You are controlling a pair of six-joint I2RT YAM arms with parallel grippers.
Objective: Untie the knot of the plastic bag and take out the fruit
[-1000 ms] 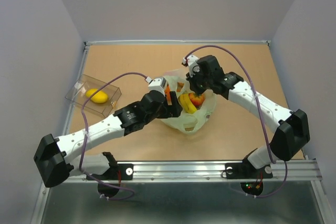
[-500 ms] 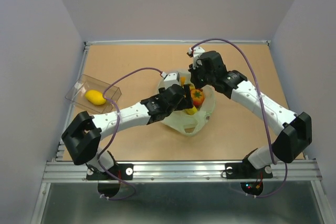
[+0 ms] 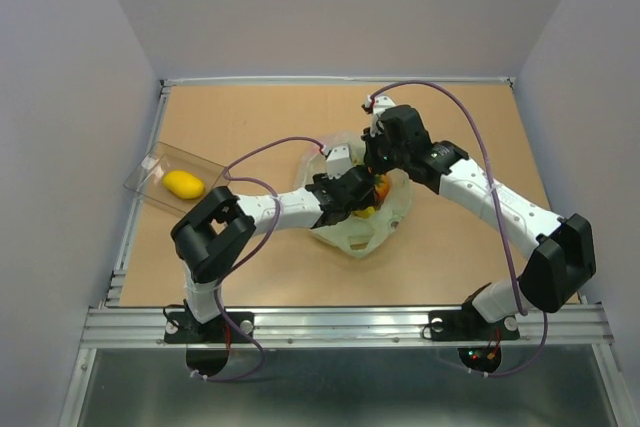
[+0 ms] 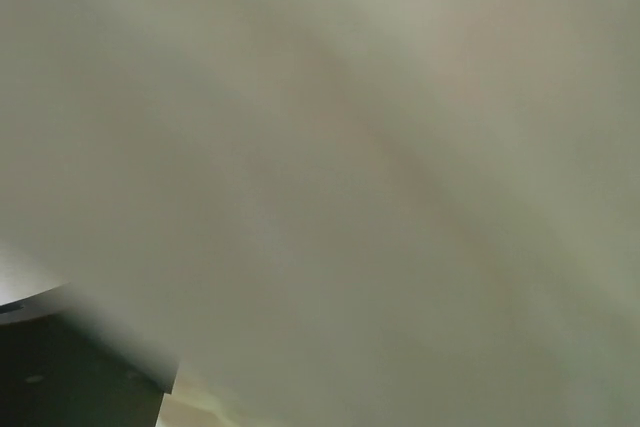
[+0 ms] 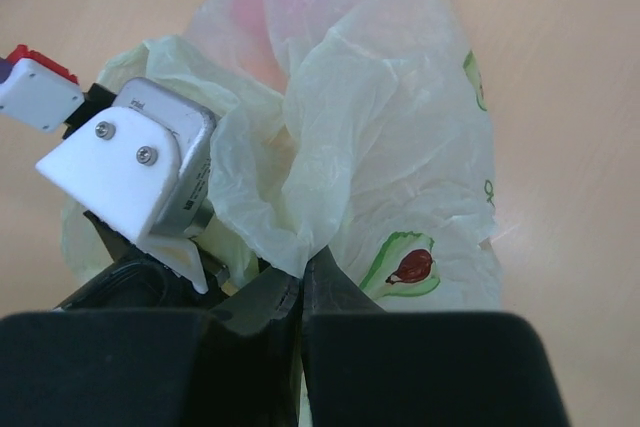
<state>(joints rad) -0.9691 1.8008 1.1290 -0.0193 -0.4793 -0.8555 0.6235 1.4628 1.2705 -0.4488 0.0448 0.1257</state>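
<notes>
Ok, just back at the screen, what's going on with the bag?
The right gripper is shut on a fold of the pale green plastic bag near its top. The left gripper sits inside the bag's mouth among the fruit; its wrist camera shows only blurred film, but its jaws are open, though how far can't be judged. One yellow fruit lies in the clear box at left.

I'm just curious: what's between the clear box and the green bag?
The top view shows the left arm's white forearm and its purple cable crossing the table between clear box and plastic bag.

The plastic bag [image 5: 400,147] is thin, crinkled, translucent film; the table [image 3: 250,117] looks like matt wood.
</notes>
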